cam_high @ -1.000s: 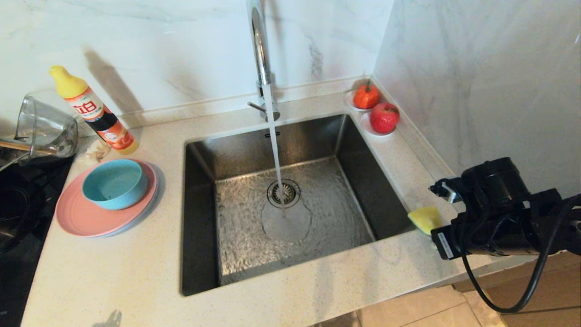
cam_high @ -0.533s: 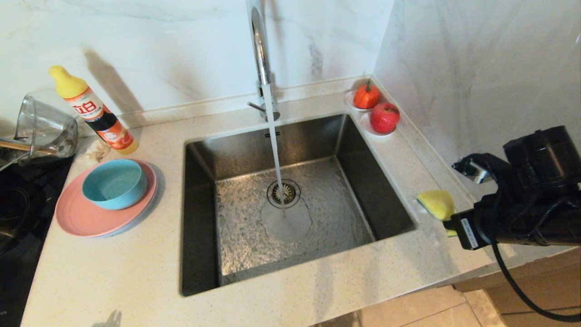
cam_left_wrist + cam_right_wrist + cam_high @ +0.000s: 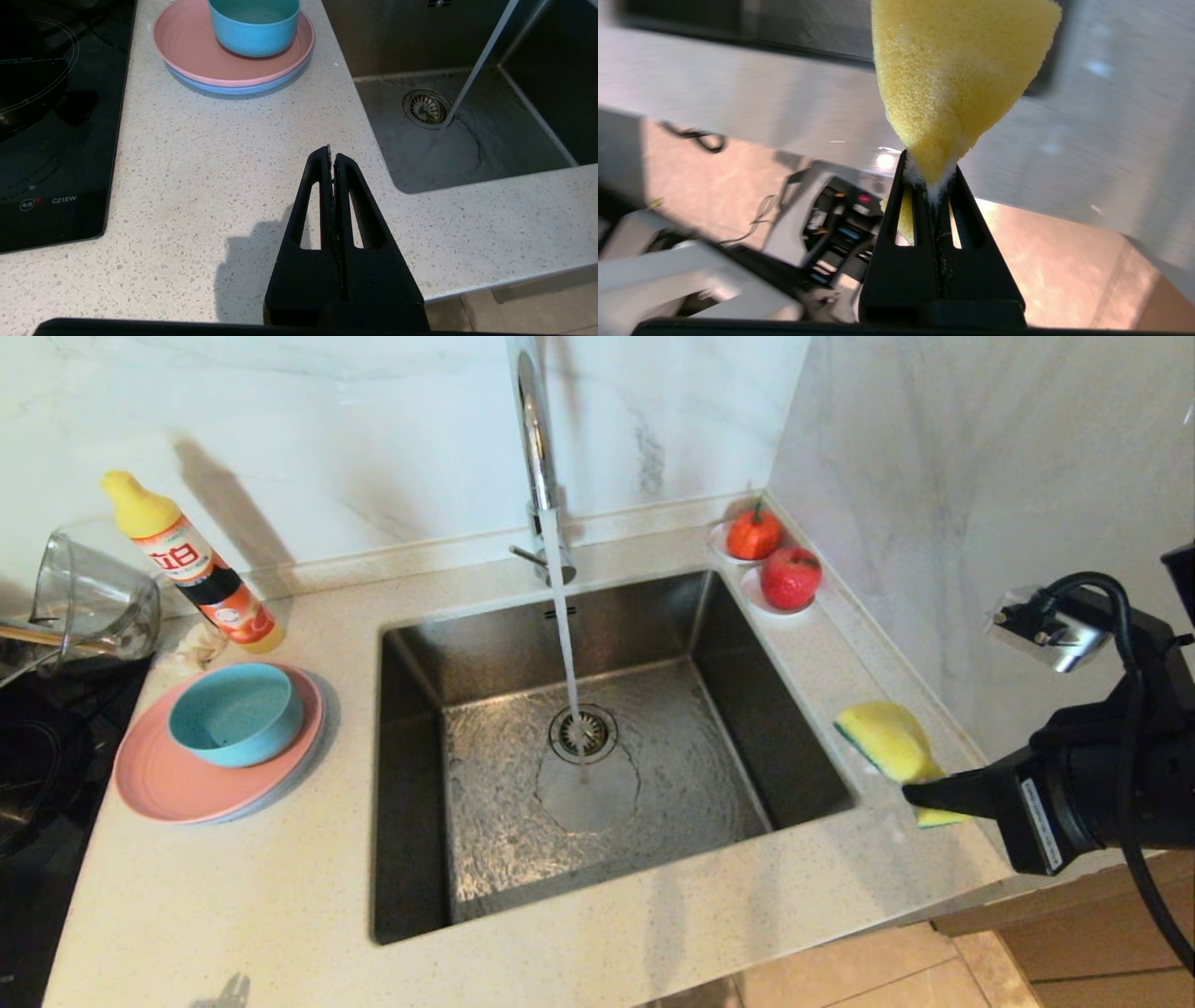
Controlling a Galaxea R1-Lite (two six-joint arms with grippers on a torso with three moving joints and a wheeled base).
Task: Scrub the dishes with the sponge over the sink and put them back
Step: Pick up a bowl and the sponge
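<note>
My right gripper (image 3: 920,796) is shut on the yellow sponge (image 3: 887,742), held above the counter just right of the sink (image 3: 406,775). In the right wrist view the sponge (image 3: 957,79) fans out from the pinching gripper (image 3: 930,172). Water runs from the faucet (image 3: 532,439) onto the drain. Left of the sink, the teal bowl (image 3: 236,713) sits on the pink plate (image 3: 168,784), with the grey-blue plate (image 3: 320,737) under it. My left gripper (image 3: 331,154) is shut and empty, parked over the counter in front of the bowl (image 3: 254,25) and pink plate (image 3: 187,46).
A detergent bottle (image 3: 191,565) and a clear glass jug (image 3: 89,602) stand behind the dishes. A black cooktop (image 3: 37,775) lies at the far left. Two red fruits (image 3: 789,577) sit in the back right corner, next to the marble side wall (image 3: 934,476).
My right arm has lifted the sponge off the counter edge and drawn back to the right and up. The sponge now hangs clear, tilted toward the sink. Nothing else has moved.
</note>
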